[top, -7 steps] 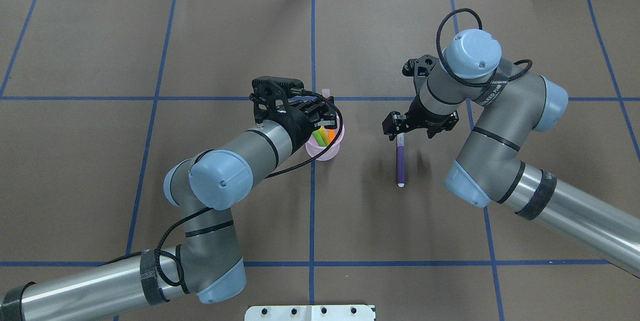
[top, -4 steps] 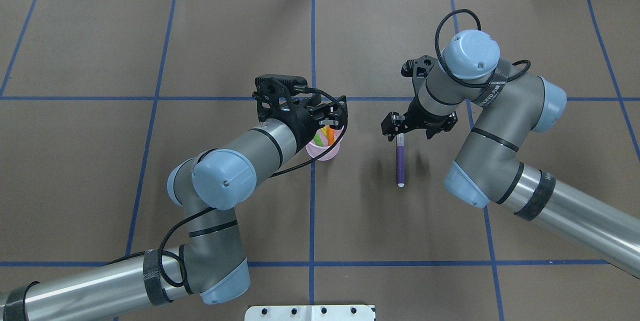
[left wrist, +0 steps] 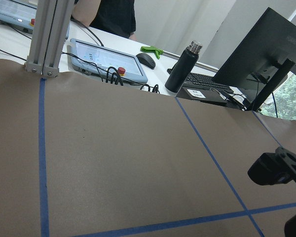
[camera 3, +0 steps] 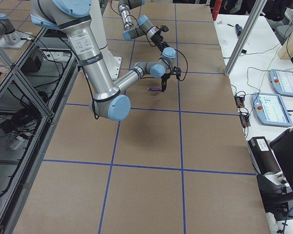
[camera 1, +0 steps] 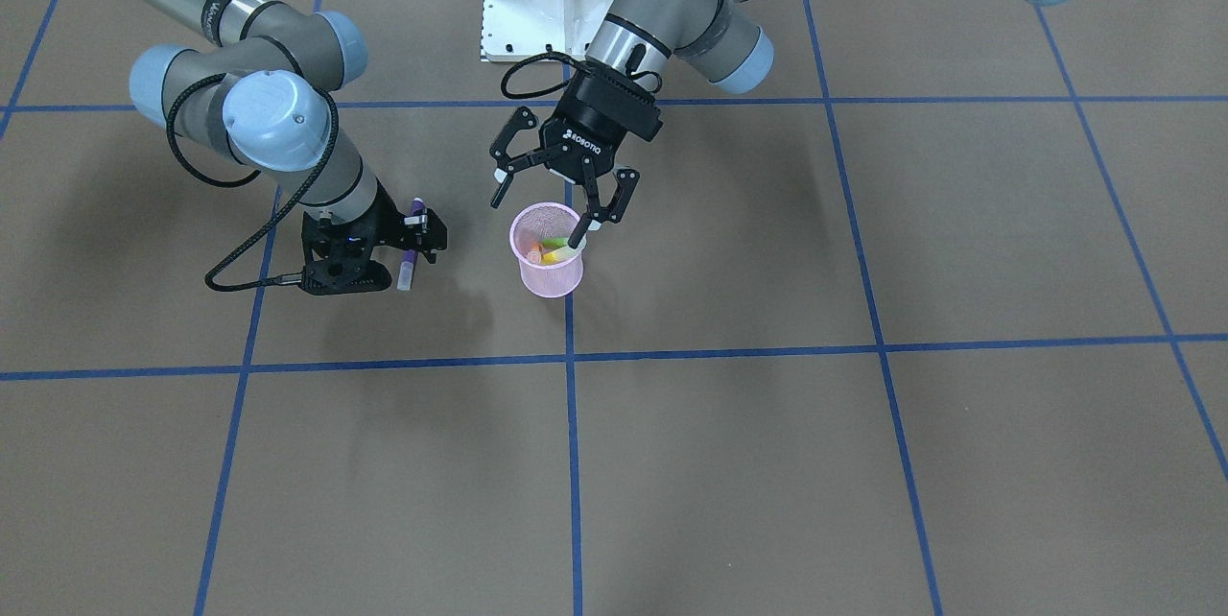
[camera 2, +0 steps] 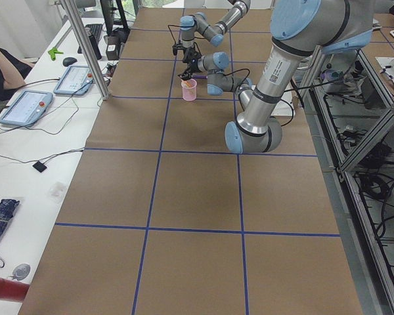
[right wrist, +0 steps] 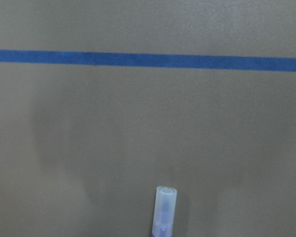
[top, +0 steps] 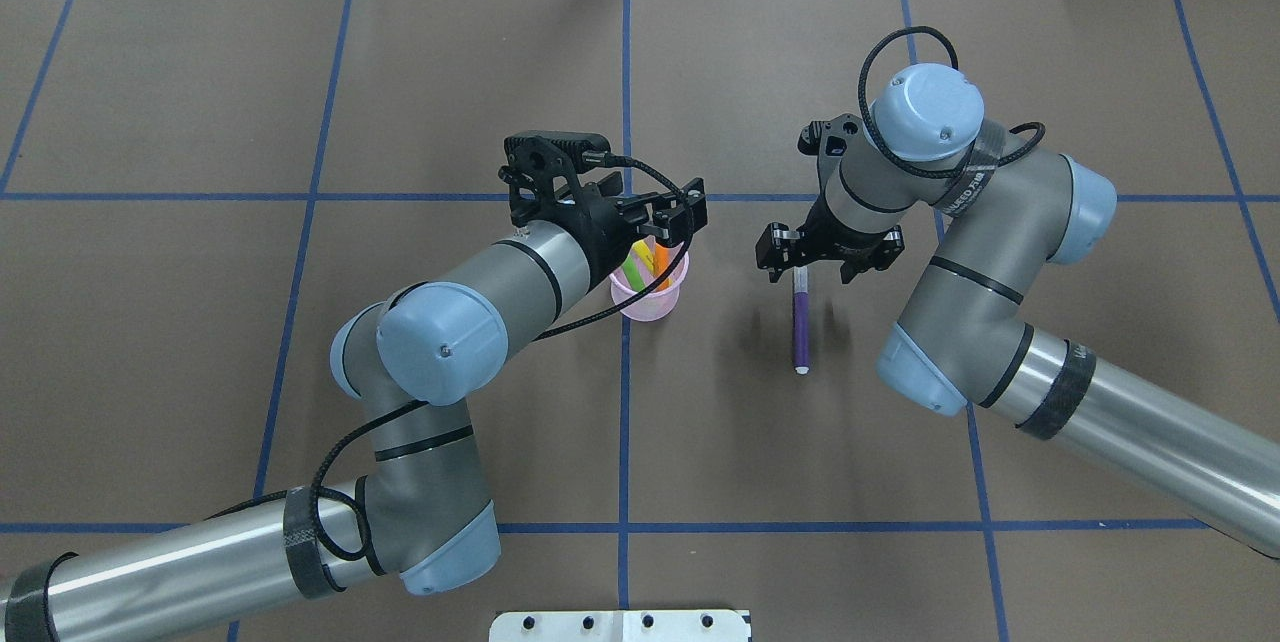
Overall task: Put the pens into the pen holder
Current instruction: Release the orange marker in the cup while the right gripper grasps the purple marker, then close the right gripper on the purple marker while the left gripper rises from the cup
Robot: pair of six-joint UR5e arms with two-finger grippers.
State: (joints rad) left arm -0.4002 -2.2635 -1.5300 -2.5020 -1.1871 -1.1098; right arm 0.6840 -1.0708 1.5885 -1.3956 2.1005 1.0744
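From the front-facing camera, the left tool [camera 1: 540, 213] is hanging released, jaws spread wide, just above the pink mesh cup [camera 1: 549, 278]. The cup is standing upright near the middle of the table [camera 1: 863, 462] on a blue tape line [camera 1: 569, 424], and the green, yellow and orange pens [camera 1: 554, 251] are leaning inside it. The right tool [camera 1: 411, 232] is reaching down over the purple pen [camera 1: 404, 276], which is lying flat beside the cup, toward the robot's right end of the table. The jaws are appearing spread to either side of the pen rather than clenched, though the wrist is covering the contact. From overhead, that pen is pointing from the far edge toward the robot's edge, with only its far end sitting under the tool. It is looking light, stiff and smooth, so it is probably going to roll or swivel if pinched near an end; gripping across the barrel nearer its middle is looking safer. The cup is looking light enough to tip if knocked. The side views are showing everything too small to judge. The left wrist camera is looking past the far edge at a monitor [left wrist: 266, 44], a bottle [left wrist: 180, 71] and a tablet [left wrist: 108, 61], with the cup out of frame. The right wrist camera is catching only the pen's pale cap [right wrist: 166, 205], cut off by the lower border.
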